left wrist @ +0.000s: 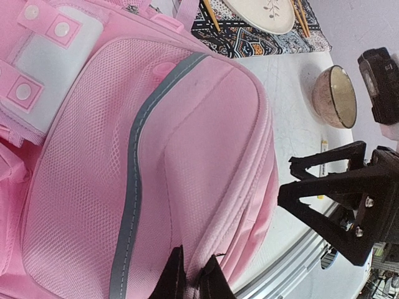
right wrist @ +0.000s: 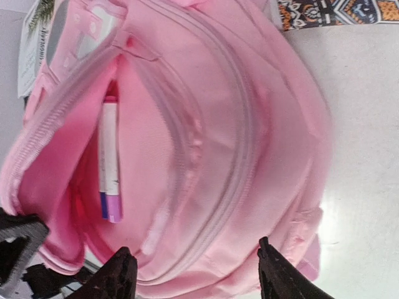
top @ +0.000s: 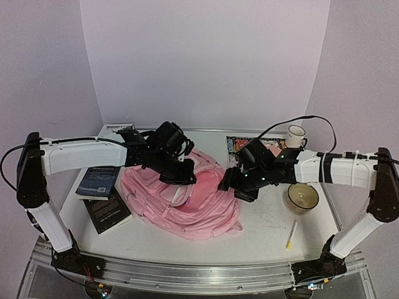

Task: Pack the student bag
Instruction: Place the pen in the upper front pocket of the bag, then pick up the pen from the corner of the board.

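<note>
A soft pink student bag (top: 187, 205), grey-striped with white patches, lies mid-tabletop (top: 262, 230), gaping open around two pens (right wrist: 110, 162); the left tool (left wrist: 193, 265) pinches its edge, while the right tool (right wrist: 193, 249) hovers above it with jaws spread.

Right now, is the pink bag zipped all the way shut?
No, the bag has a pocket gaping open, with two white markers lying inside it.

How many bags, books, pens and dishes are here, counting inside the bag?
Bags: 1, soft pink fabric backpack
Books: 3, two dark-covered paperbacks, one pale-covered book
Pens: 3, white purple-tipped marker and white blue-tipped marker inside the backpack, slim yellowish pen on the table
Dishes: 3, white mug, brown round bowl, pale plate
Total: 10
</note>
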### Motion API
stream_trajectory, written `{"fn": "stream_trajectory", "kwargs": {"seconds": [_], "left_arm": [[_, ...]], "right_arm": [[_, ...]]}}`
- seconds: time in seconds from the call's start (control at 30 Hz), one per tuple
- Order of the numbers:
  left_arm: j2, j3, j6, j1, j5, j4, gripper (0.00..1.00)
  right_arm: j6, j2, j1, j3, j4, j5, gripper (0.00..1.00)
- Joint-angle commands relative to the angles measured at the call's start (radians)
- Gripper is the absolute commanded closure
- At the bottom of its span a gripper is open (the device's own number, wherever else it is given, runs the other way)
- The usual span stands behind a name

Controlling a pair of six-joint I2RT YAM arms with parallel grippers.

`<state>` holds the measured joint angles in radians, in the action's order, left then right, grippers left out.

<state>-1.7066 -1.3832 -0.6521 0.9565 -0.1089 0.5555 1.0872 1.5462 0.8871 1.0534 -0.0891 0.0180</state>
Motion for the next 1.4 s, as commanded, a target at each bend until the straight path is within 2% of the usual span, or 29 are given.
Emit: {"fn": "stream_trajectory", "kwargs": {"seconds": [0.0, 0.1, 0.27, 0.6, 1.1, 1.37], "left_arm": [[0.067, 0.011, 0.013, -0.007, 0.066, -0.081, 1.0], [0.074, 0.018, 0.012, -0.007, 0.076, -0.08, 1.0], [0.082, 0.031, 0.014, -0.008, 0.09, -0.079, 1.0], [0.09, 0.04, 0.017, -0.009, 0.086, -0.081, 1.0], [0.089, 0.034, 0.015, -0.009, 0.08, -0.08, 1.0], [0.082, 0.026, 0.013, -0.009, 0.074, -0.081, 1.0]], "right_arm": [[-0.059, -0.052, 0.004, -0.052, -0.195, -0.09, 0.28], [-0.055, -0.086, 0.001, -0.081, -0.265, -0.113, 0.24], [-0.018, -0.159, -0.034, -0.178, -0.343, -0.13, 0.24], [0.009, -0.371, -0.25, -0.465, -0.371, -0.12, 0.23], [-0.022, -0.394, -0.386, -0.584, -0.357, -0.061, 0.3], [-0.053, -0.36, -0.389, -0.582, -0.341, 0.015, 0.4]]}}
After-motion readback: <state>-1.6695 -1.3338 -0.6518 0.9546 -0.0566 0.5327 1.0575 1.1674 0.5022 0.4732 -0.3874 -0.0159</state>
